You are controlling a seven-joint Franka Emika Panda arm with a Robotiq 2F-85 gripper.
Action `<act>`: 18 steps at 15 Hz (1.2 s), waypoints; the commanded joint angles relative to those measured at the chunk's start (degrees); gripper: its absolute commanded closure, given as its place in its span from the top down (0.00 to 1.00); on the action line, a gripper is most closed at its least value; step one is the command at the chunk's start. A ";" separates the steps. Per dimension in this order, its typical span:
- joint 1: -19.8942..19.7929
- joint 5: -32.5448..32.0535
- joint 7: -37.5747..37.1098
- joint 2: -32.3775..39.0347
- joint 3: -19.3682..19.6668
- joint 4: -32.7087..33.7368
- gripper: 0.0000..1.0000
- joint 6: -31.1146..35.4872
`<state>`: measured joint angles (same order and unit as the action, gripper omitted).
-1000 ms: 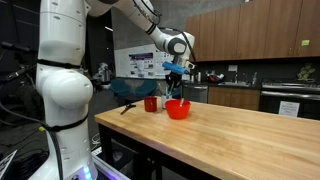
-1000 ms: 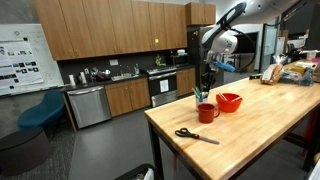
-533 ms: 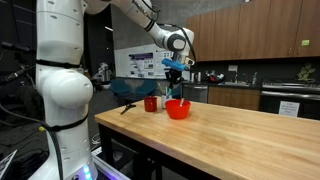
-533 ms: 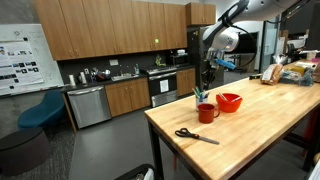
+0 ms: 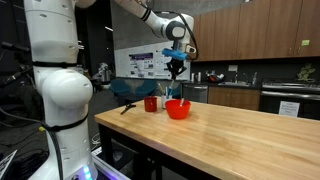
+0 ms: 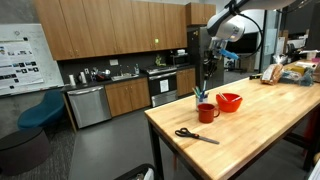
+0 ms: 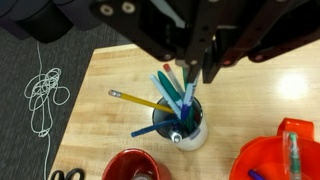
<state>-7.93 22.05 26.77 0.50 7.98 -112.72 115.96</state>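
Observation:
My gripper [image 7: 198,72] comes in from the top of the wrist view with its fingers close together on a white marker with a blue tip. Right below it stands a white cup [image 7: 181,128] with several pens and a yellow pencil. In both exterior views the gripper [image 5: 177,66] [image 6: 208,58] hangs well above the cup [image 5: 167,99], with the marker [image 6: 208,75] pointing down. A red mug [image 5: 151,103] [image 6: 206,112] stands beside the cup. A red bowl [image 5: 178,109] [image 6: 229,101] holding a pen sits next to it.
Black scissors [image 6: 195,135] [image 5: 127,107] lie on the wooden table [image 5: 230,135] near its end edge. Bags stand at the table's far end [image 6: 290,72]. A white cord [image 7: 45,95] lies on the floor. Kitchen cabinets and a blue chair [image 6: 40,110] are behind.
The gripper has risen straight up from just above the cup, taking the white, blue-tipped marker with it. The cup, mug, bowl and scissors have not moved.

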 commanded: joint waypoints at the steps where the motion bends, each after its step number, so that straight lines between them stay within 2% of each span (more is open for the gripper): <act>1: -1.23 -2.12 -0.14 -4.86 1.34 -1.68 0.03 0.74; 10: -3.83 -3.64 -0.35 -9.01 6.61 -2.92 0.03 2.10; 18: -4.39 -2.90 -0.35 -6.06 8.45 -6.57 0.03 1.99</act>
<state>-12.15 19.41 26.75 -6.09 16.53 -117.72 117.25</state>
